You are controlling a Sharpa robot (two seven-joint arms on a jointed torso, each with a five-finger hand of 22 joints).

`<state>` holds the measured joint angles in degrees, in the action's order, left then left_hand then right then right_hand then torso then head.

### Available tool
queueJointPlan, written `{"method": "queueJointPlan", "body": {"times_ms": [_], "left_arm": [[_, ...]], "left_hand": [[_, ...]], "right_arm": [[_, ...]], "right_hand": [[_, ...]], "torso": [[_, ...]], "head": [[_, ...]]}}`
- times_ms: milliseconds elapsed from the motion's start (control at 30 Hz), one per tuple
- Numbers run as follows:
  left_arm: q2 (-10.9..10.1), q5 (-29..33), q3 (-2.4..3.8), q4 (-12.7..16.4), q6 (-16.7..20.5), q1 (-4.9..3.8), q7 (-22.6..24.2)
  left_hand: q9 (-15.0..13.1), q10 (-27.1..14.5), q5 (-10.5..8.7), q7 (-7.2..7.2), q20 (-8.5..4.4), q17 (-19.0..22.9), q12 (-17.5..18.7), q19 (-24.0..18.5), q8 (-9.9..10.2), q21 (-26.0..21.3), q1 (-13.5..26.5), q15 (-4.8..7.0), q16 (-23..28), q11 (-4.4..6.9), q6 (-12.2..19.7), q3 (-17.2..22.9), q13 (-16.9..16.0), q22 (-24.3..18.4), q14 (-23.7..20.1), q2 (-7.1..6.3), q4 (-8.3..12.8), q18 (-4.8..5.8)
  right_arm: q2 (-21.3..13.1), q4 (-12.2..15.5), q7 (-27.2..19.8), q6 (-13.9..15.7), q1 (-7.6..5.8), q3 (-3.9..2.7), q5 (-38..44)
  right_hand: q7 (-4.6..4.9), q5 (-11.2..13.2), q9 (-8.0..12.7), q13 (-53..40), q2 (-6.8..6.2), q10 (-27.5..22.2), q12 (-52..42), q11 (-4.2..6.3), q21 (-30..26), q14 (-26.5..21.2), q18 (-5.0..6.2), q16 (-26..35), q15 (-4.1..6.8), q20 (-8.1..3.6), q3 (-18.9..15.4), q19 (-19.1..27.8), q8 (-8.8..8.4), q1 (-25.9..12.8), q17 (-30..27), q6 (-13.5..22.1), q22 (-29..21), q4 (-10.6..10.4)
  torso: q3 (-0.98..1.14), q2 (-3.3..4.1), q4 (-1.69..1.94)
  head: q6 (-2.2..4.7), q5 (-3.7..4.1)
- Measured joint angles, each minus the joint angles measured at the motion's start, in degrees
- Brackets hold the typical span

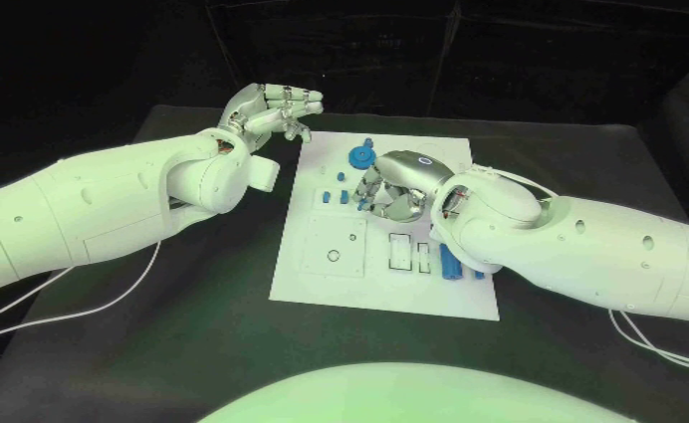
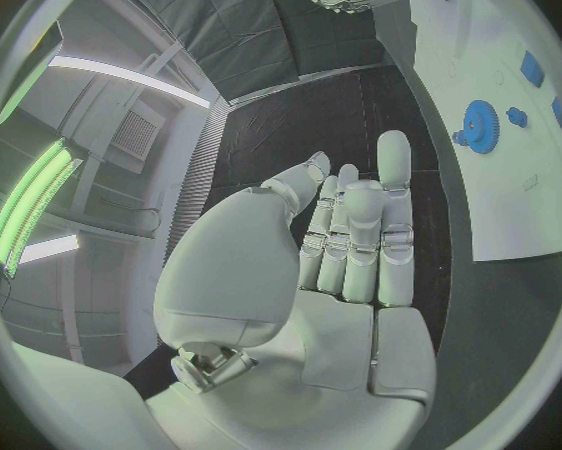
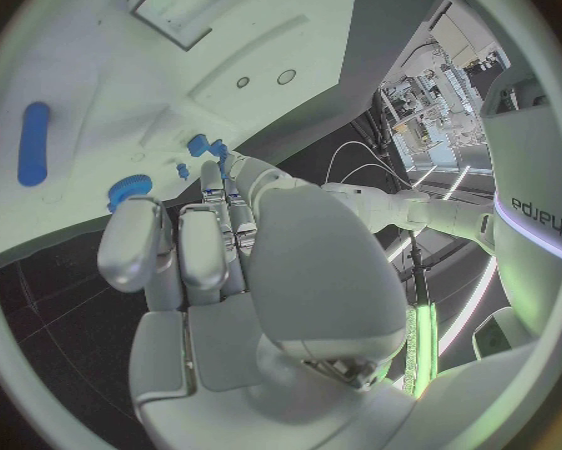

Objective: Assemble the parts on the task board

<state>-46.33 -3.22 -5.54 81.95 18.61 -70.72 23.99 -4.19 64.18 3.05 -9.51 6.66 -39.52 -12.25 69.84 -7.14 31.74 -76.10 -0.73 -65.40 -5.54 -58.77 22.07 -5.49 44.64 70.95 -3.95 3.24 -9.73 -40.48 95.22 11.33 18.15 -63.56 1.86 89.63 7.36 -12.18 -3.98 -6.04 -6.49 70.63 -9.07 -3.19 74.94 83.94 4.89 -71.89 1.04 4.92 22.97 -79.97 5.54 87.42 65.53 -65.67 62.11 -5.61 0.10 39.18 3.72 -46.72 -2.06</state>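
Note:
The white task board (image 1: 376, 274) lies mid-table. On its far part sit a blue gear (image 1: 360, 156) and small blue pegs (image 1: 342, 176). Two long blue pieces (image 1: 449, 266) lie near its right edge. My right hand (image 1: 390, 184) hangs over the board's middle, its fingertips (image 3: 211, 173) well above the small blue pegs (image 3: 196, 144), next to the gear (image 3: 129, 188). It seems to pinch a small blue peg. My left hand (image 1: 270, 114) is raised off the board's far left corner, and its fingers (image 2: 356, 235) hold nothing. The gear (image 2: 480, 125) lies to the right of them.
Empty rectangular slots (image 1: 400, 252) and a round hole (image 1: 334, 256) mark the board's near half. Black tabletop (image 1: 187, 343) surrounds the board. A white cable (image 1: 87, 309) trails under my left arm, and another (image 1: 653, 343) runs at the right.

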Motion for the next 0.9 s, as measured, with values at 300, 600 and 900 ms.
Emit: {"method": "queueJointPlan", "body": {"times_ms": [300,600,900], "left_arm": [[0.34,0.00,0.01,-0.06,0.00,-0.01,-0.07],[0.56,0.01,0.01,-0.20,-0.01,-0.01,-0.16],[0.66,0.01,0.01,-0.38,-0.03,-0.01,-0.28]], "left_hand": [[0.00,0.00,0.00,0.00,0.00,0.00,0.00,0.00,0.00,0.00,0.00,0.00,0.00,0.00,0.00,0.00,0.00,-0.05,0.00,0.00,0.00,0.00],[-0.01,0.00,0.00,0.00,0.00,0.00,0.00,0.00,0.00,0.00,0.00,0.00,0.00,0.00,0.00,0.00,0.00,-0.05,0.00,0.00,0.00,0.00],[-0.01,0.00,0.00,-0.02,0.00,0.00,0.00,0.00,0.00,0.00,0.00,0.00,0.02,0.01,0.02,0.00,0.00,-0.04,0.00,0.00,0.00,0.00]], "right_arm": [[1.94,-1.56,0.06,-1.73,1.61,0.36,1.51],[2.58,-1.77,0.06,-2.93,2.14,0.42,2.67],[2.64,-1.71,-0.08,-3.77,2.34,0.45,3.38]], "right_hand": [[0.00,0.00,0.02,0.04,0.00,0.00,0.00,0.00,0.00,0.00,0.00,0.00,0.00,0.00,0.00,0.00,-0.06,0.00,0.00,0.01,0.00,0.00],[-0.01,0.01,-0.01,0.06,0.00,-0.01,0.00,-0.01,0.00,0.00,0.00,0.00,0.00,0.00,-0.01,0.00,-0.07,0.00,0.00,0.02,0.00,0.00],[-0.02,0.02,0.00,0.07,-0.23,-0.01,0.00,-0.01,0.00,0.00,0.00,0.00,0.00,0.00,0.14,0.00,-0.09,-0.22,0.00,0.02,0.01,0.15]], "torso": [[0.11,0.02,-0.07],[0.12,0.05,-0.08],[0.11,0.04,-0.11]], "head": [[-0.58,-1.08],[-1.15,-1.73],[-1.42,-1.98]]}}
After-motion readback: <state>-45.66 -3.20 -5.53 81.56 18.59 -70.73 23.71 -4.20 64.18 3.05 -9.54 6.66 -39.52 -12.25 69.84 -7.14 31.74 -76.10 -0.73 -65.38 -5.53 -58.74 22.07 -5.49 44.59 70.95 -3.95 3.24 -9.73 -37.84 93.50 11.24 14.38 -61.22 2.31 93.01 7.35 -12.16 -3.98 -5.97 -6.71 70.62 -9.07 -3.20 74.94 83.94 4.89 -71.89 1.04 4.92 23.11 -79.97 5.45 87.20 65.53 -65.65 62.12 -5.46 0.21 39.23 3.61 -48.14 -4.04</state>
